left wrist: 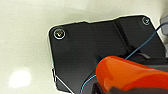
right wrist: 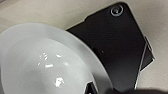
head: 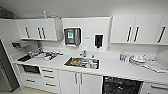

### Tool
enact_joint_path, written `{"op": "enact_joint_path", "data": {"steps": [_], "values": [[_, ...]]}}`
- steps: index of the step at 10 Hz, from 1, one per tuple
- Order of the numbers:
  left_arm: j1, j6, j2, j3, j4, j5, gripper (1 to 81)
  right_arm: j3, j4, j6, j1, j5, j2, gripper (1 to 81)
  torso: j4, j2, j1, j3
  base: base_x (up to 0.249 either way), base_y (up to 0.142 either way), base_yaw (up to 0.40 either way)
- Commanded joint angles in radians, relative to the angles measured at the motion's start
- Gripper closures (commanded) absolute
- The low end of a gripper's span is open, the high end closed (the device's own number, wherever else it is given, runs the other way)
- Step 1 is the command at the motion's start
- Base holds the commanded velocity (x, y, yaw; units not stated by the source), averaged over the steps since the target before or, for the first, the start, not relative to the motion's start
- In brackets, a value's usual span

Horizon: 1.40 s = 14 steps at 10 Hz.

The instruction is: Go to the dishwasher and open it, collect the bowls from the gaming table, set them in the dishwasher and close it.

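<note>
The dishwasher [head: 121,86] sits under the counter at the lower right of the head view, its dark interior and wire racks exposed. An orange bowl [left wrist: 130,75] looms large in the left wrist view, above the pale floor and the robot's dark plate, with my left gripper [left wrist: 100,88] shut on its rim. In the right wrist view a white bowl [right wrist: 47,62] hangs the same way, my right gripper [right wrist: 90,88] shut on its edge. The gaming table is out of view.
A white counter [head: 112,67] runs across the head view with a sink [head: 81,62] full of dishes. Stacked plates [head: 137,59] stand at the right, clutter at the left. White wall cabinets, a towel dispenser [head: 72,36] and a dark soap dispenser [head: 98,40] hang above.
</note>
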State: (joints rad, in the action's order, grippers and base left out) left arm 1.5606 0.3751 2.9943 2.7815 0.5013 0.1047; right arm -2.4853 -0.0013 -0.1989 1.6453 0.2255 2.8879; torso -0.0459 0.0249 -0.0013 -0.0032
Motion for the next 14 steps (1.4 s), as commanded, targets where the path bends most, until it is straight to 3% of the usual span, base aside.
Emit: {"op": "enact_joint_path", "data": {"steps": [1,10,14], "values": [[-0.076,0.002,-0.004,0.0,-0.001,-0.025,81.1,0.011,-0.016,0.004,-0.064,-0.028,-0.01,81.1,0.0,0.0,0.001,0.0,0.161,-0.065,0.0],[-0.073,0.002,-0.006,0.001,-0.001,-0.023,81.1,0.011,-0.014,0.004,-0.063,-0.028,-0.008,81.1,0.0,0.0,0.001,0.0,0.16,-0.065,0.0],[-0.075,0.002,-0.004,0.001,-0.001,-0.023,81.1,0.01,-0.016,0.004,-0.063,-0.028,-0.008,81.1,0.0,0.0,0.002,0.0,0.093,0.0,0.0]]}}
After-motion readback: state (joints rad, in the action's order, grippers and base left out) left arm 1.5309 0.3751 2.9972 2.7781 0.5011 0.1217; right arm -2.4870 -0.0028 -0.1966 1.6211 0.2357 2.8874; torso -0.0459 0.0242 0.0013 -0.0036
